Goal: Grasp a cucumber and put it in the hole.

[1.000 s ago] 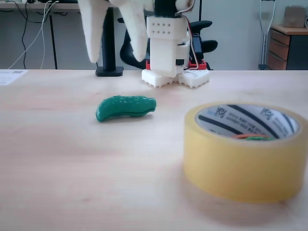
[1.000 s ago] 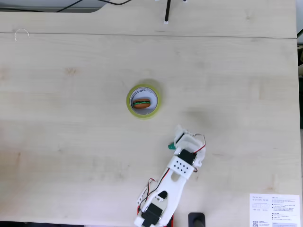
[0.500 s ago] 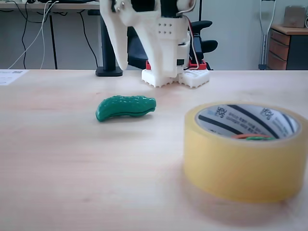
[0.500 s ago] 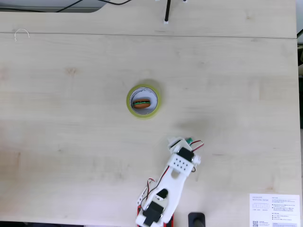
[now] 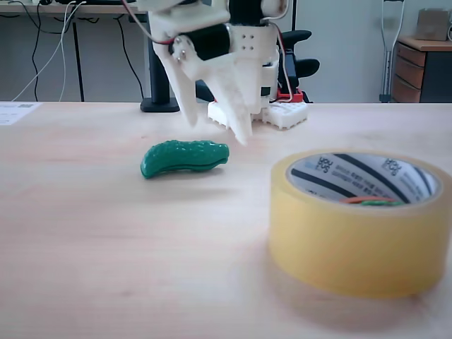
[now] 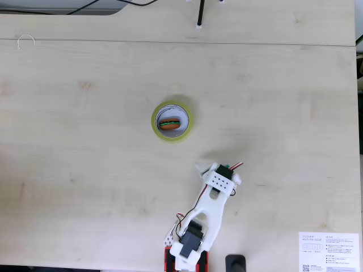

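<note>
The cucumber lies on its side on the table, toward the near edge as a fixed view from above shows it, well apart from the tape roll. In that top-down view only a sliver of green peeks out past the wrist. Nothing grips it.

The gripper hangs just above and behind the cucumber, fingers pointing down and spread apart — one white finger above the cucumber's middle, the other out past its right end, neither touching it as far as the low fixed view lets one judge. From above, the gripper sits at the tip of the arm, which reaches up from the table's near edge.

The roll stands flat near the table's middle, its hole facing up. Inside the hole lies an orange piece with a green stripe — the low view shows only its top over the rim.

A printed sheet lies at the table's near right corner in the top-down view.
</note>
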